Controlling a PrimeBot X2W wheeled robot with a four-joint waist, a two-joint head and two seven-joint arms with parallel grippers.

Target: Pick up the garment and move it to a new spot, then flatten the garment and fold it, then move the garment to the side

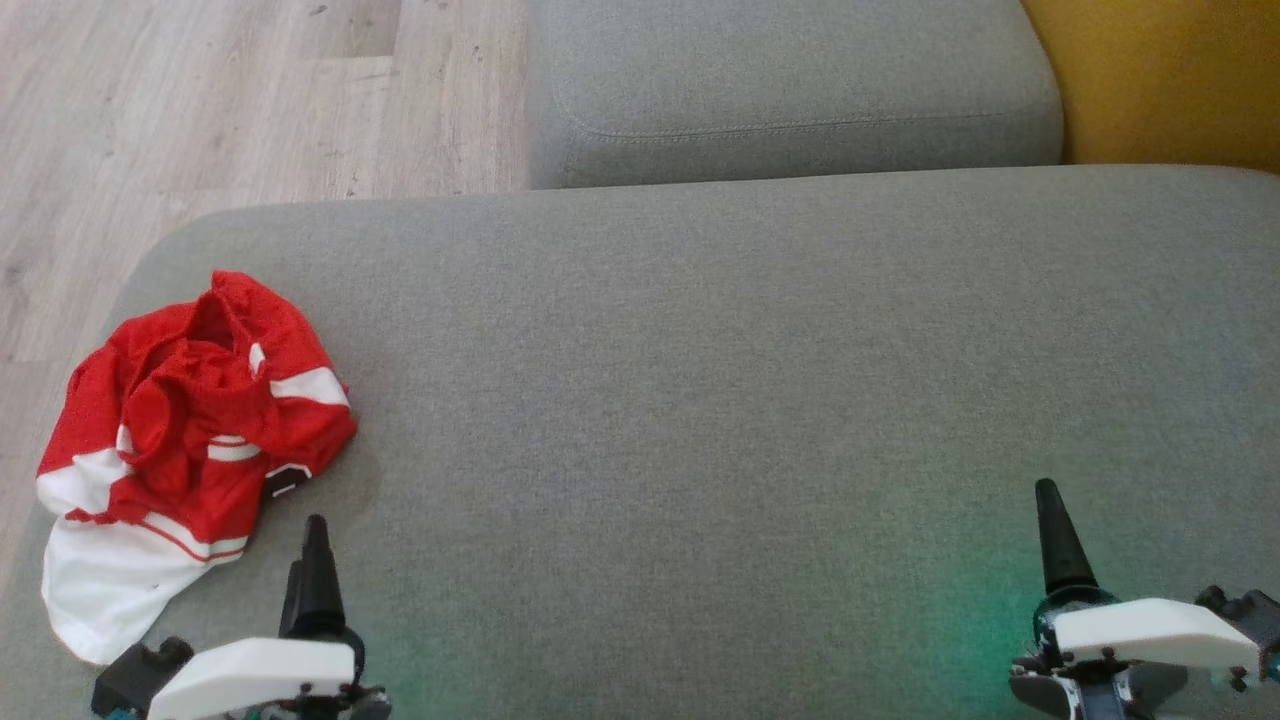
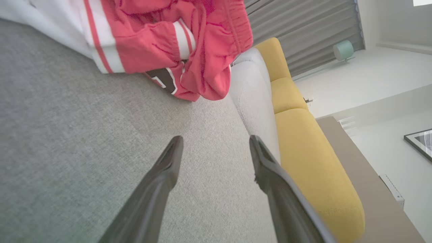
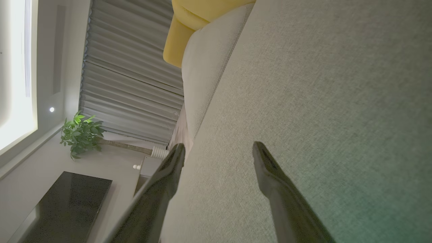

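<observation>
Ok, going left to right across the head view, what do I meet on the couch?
Garment → left gripper → bare grey cushion → right gripper.

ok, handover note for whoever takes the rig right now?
Left gripper: open, empty, pointing at the garment, just short of it.
Right gripper: open, empty, over the bare grey cushion on the right.
The garment: red and white, crumpled in a heap at the cushion's left end.
Done: nothing yet; garment not gripped.
Left: pick it up, move it to a new spot, flatten, fold, set aside.
</observation>
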